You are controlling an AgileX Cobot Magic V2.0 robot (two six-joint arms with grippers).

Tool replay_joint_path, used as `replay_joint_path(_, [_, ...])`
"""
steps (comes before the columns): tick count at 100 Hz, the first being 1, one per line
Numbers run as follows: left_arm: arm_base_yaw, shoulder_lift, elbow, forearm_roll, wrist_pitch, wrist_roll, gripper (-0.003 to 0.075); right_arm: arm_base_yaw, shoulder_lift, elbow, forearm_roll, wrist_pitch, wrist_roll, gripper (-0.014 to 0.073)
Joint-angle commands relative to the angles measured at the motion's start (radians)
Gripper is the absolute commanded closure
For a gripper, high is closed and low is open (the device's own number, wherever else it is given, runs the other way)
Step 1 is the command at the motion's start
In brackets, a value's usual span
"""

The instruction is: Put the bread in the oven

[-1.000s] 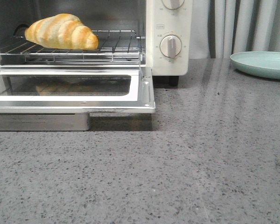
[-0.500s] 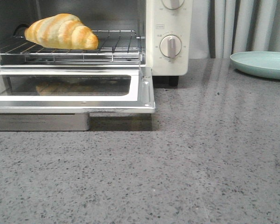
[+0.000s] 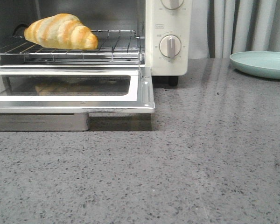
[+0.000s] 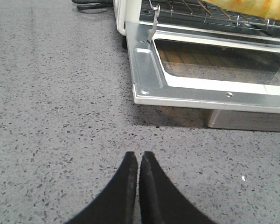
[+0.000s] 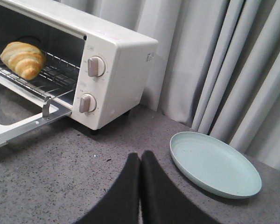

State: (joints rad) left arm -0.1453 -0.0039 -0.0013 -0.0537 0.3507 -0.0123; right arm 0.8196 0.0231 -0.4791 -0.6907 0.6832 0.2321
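Observation:
The bread (image 3: 60,31) lies on the wire rack (image 3: 116,42) inside the cream-white oven (image 3: 170,60), whose glass door (image 3: 144,88) hangs open and flat. The bread also shows in the right wrist view (image 5: 22,59) and partly in the left wrist view (image 4: 252,6). My left gripper (image 4: 138,154) is shut and empty over the grey counter, short of the door's front corner (image 4: 144,91). My right gripper (image 5: 140,154) is shut and empty over the counter, between the oven (image 5: 116,70) and a plate. Neither gripper shows in the front view.
A pale green plate (image 3: 263,64) sits at the back right, also in the right wrist view (image 5: 214,163). Grey curtains (image 5: 214,60) hang behind. A metal tray edge (image 3: 37,122) sticks out under the open door. A black cable (image 4: 91,5) lies beside the oven.

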Motion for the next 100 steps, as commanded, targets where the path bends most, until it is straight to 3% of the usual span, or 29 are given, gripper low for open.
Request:
replay_joint_path(1, [0.002,-0.029,0.025,-0.016,-0.035,-0.011,0.0741,-0.007,0.014,0.019,-0.051,-0.132,-0.001,0.0662])
replay_joint_path(11, [0.002,-0.029,0.025,-0.016,-0.035,-0.011,0.0741,-0.026,0.014,0.066,-0.027,-0.207,0.014,0.0662])
replay_joint_path(22, [0.002,-0.029,0.025,-0.016,-0.035,-0.011,0.0741,-0.083,0.014,0.113,0.09,-0.236,0.014,0.0662])
replay_joint_path(50, [0.002,-0.029,0.025,-0.016,-0.035,-0.011,0.0741,-0.369,0.014,0.329,0.471,-0.354,0.012,0.0662])
replay_joint_path(72, [0.002,-0.029,0.025,-0.016,-0.035,-0.011,0.0741,-0.506,0.014,0.457,0.473,-0.425,0.012,0.0662])
replay_joint_path(80, [0.002,-0.029,0.025,-0.016,-0.035,-0.011,0.0741,-0.513,0.014,0.506,0.474,-0.459,0.012,0.0662])
replay_joint_path(83, [0.002,-0.029,0.025,-0.016,-0.035,-0.011,0.0741,-0.513,0.01,0.503,0.478,-0.393,0.012,0.0662])
replay_joint_path(100, [0.002,-0.029,0.025,-0.016,-0.035,-0.011,0.0741,-0.516,-0.056,0.503,0.467,-0.379,0.012,0.0662])
